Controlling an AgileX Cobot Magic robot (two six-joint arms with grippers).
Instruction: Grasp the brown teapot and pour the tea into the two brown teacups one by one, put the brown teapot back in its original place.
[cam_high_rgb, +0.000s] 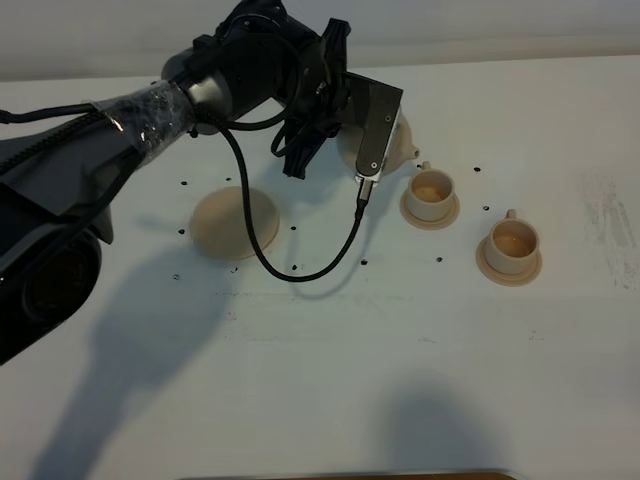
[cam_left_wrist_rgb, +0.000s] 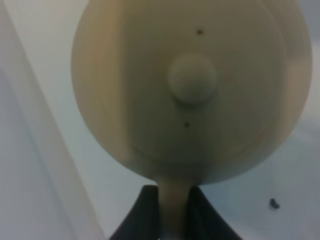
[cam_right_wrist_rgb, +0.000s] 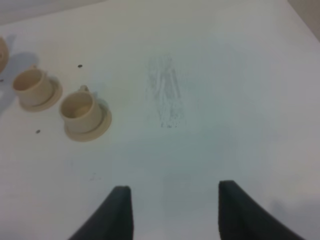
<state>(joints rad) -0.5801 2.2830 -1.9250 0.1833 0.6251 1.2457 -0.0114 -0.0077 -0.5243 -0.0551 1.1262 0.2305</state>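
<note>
Pale tan, the brown teapot (cam_left_wrist_rgb: 190, 90) hangs over the table (cam_high_rgb: 300, 380), its loop handle clamped in the left gripper (cam_left_wrist_rgb: 174, 195); the closer teacup (cam_high_rgb: 432, 187) stands just right of it and slightly nearer, the other teacup (cam_high_rgb: 512, 240) further right.

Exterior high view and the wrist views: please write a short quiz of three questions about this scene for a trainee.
1. True or false: the brown teapot stands on the large saucer.
2. The left gripper is: A open; B shut on the teapot's handle; C shut on nothing.
3. How many teacups are visible?
Key: 1 false; 2 B; 3 two.
</note>
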